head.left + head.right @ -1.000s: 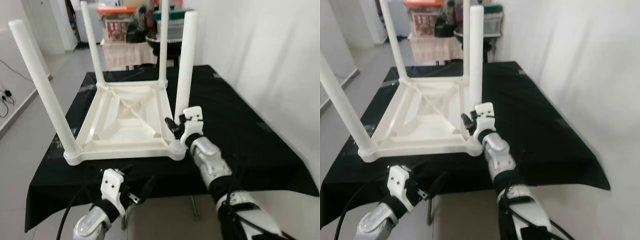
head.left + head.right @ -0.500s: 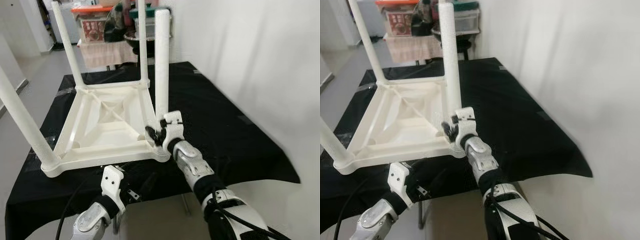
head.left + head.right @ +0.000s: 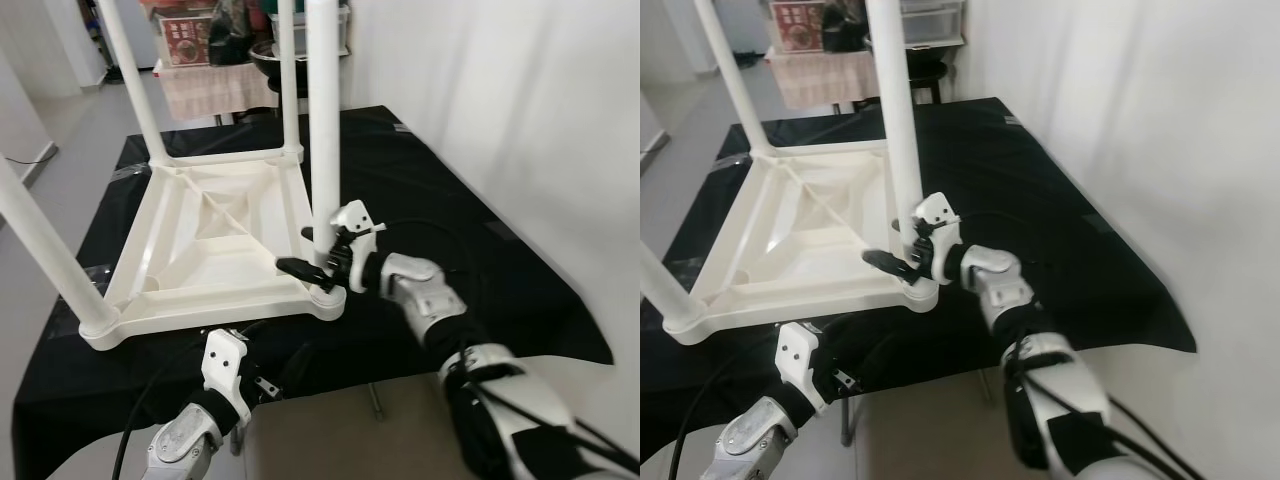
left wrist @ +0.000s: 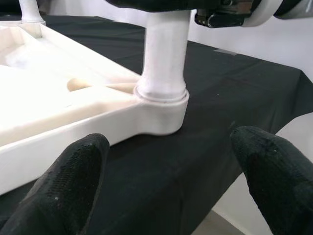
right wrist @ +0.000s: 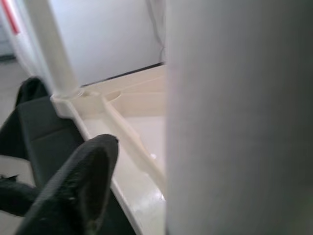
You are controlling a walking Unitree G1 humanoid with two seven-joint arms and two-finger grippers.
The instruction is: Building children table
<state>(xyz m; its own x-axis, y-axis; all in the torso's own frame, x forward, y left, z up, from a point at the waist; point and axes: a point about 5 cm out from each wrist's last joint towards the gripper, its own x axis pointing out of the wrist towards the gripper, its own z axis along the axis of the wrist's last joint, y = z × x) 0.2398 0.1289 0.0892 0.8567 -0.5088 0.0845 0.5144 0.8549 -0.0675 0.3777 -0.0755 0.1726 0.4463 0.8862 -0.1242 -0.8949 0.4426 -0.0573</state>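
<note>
Right tool (image 3: 318, 254) at table leg (image 3: 323, 120), black cloth (image 3: 450, 215)

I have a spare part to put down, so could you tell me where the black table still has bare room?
The widest bare patch of the black table lies between the upturned white table and the wall-side edge. A narrower strip runs along the far edge. The near corner is crowded: the right gripper sits at the leg, the left gripper just below.

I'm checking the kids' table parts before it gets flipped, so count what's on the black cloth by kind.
White table legs, standing up from the corners: 4, for example the leg by the right tool
White upside-down tabletop: 1
Black cloth: 1
Total: 6
</note>
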